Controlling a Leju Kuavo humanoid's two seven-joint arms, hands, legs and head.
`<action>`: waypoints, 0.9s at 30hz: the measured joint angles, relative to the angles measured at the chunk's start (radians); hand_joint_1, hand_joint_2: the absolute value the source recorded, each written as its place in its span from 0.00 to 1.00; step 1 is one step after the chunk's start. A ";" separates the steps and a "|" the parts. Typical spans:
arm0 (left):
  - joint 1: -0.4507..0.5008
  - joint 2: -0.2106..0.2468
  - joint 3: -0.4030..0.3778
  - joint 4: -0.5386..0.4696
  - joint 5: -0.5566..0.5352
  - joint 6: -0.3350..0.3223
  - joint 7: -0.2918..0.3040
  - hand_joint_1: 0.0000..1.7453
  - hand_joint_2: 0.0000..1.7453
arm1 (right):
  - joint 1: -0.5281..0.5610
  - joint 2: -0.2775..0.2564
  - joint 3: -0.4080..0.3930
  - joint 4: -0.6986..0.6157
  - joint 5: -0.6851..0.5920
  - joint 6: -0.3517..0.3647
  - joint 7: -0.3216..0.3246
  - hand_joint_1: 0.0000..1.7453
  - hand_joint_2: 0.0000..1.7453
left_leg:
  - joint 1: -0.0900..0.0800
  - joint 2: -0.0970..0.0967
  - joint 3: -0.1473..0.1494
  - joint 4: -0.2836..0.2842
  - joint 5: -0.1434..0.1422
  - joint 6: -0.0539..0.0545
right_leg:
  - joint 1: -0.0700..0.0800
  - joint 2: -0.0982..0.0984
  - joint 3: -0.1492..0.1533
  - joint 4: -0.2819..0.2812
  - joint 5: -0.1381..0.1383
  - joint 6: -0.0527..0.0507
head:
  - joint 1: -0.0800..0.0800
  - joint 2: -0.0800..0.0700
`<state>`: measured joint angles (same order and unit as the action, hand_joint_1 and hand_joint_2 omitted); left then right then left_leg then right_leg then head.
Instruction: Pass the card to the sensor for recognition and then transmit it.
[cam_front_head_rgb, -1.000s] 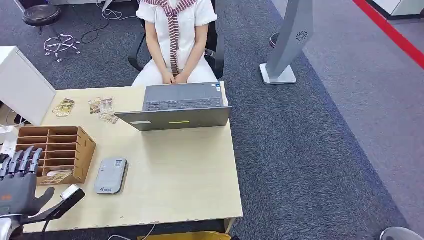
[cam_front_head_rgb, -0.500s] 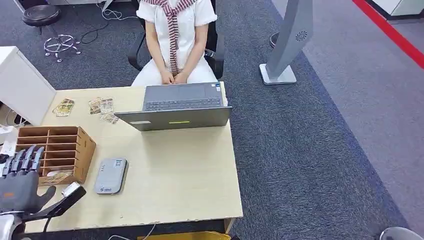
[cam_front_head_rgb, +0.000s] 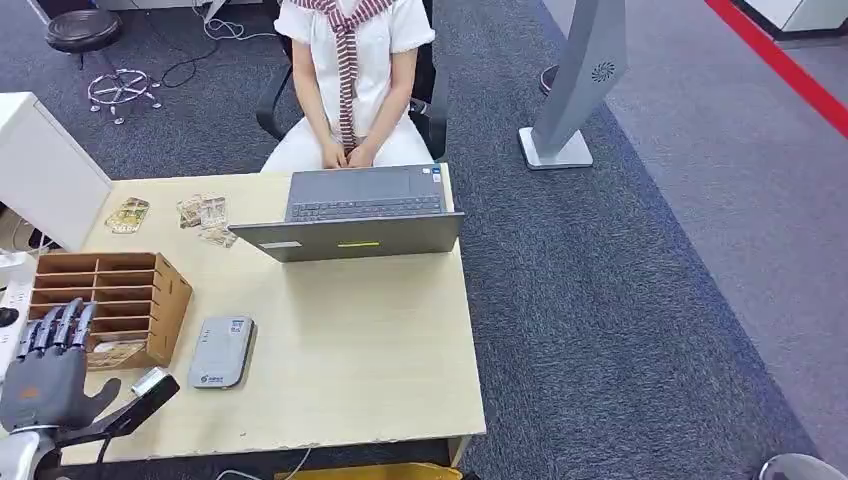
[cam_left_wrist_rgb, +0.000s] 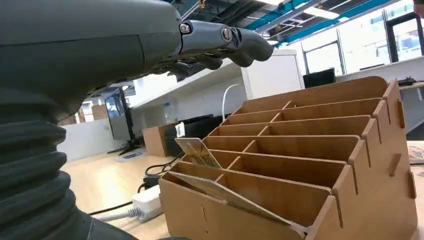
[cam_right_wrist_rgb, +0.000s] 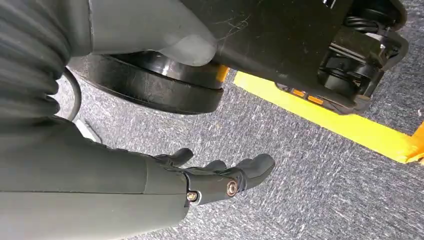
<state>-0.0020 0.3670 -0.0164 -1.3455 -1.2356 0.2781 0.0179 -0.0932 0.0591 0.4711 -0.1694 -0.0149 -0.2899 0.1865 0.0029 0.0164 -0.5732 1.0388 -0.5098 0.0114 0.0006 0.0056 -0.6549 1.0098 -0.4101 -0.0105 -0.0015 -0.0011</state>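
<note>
Your left hand (cam_front_head_rgb: 45, 375) is raised at the near left corner of the desk (cam_front_head_rgb: 350, 360), fingers spread and pointing up, holding nothing. It sits just in front of the wooden organizer (cam_front_head_rgb: 110, 300), close to the organizer's near edge but not in any slot. From the left wrist view, the fingers (cam_left_wrist_rgb: 220, 42) hang above the organizer (cam_left_wrist_rgb: 310, 165), apart from it.

The cards you need are in the organizer's nearest compartments — one card (cam_left_wrist_rgb: 197, 151) stands tilted up in the second row, and another card (cam_left_wrist_rgb: 225, 195) lies slanted across the front slot. In the head view a card (cam_front_head_rgb: 115, 352) shows in the front compartment, just beside your hand.

The sensor (cam_front_head_rgb: 221, 351), a flat grey box, lies on the desk just to the right of the organizer, with a gap between them. Beyond it an open laptop (cam_front_head_rgb: 355, 212) faces a seated person (cam_front_head_rgb: 350, 70) at the far side. A few more loose cards (cam_front_head_rgb: 205, 220) lie on the far left part of the desk.

Your right hand (cam_right_wrist_rgb: 220, 177) hangs low over the grey carpet (cam_right_wrist_rgb: 310, 170), fingers loosely apart and holding nothing.
</note>
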 joint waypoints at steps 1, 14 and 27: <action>0.000 0.000 0.000 0.002 0.000 0.000 0.000 0.00 1.00 | 0.000 0.000 0.000 0.000 0.000 0.000 0.000 0.00 1.00 | 0.000 0.000 0.000 0.000 0.000 0.000 | 0.000 0.000 0.000 0.000 0.000 0.000 | 0.001 0.000; 0.000 -0.013 0.000 0.014 0.000 -0.007 0.000 0.00 1.00 | 0.000 0.000 0.000 0.000 0.000 0.000 0.000 0.00 1.00 | 0.000 0.000 0.000 0.000 0.000 0.000 | 0.000 0.000 0.000 0.000 0.000 0.000 | 0.000 0.000; 0.000 -0.015 0.000 0.016 -0.002 -0.015 0.000 0.00 1.00 | 0.000 0.000 0.000 0.000 0.000 0.001 0.000 0.00 1.00 | 0.000 0.000 0.000 0.000 0.000 0.000 | 0.000 0.000 0.000 0.000 0.000 0.000 | 0.000 0.000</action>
<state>-0.0021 0.3517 -0.0168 -1.3298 -1.2371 0.2632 0.0180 -0.0931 0.0591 0.4711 -0.1694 -0.0149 -0.2892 0.1865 0.0029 0.0164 -0.5731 1.0388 -0.5098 0.0114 0.0006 0.0057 -0.6549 1.0098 -0.4101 -0.0105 -0.0015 -0.0015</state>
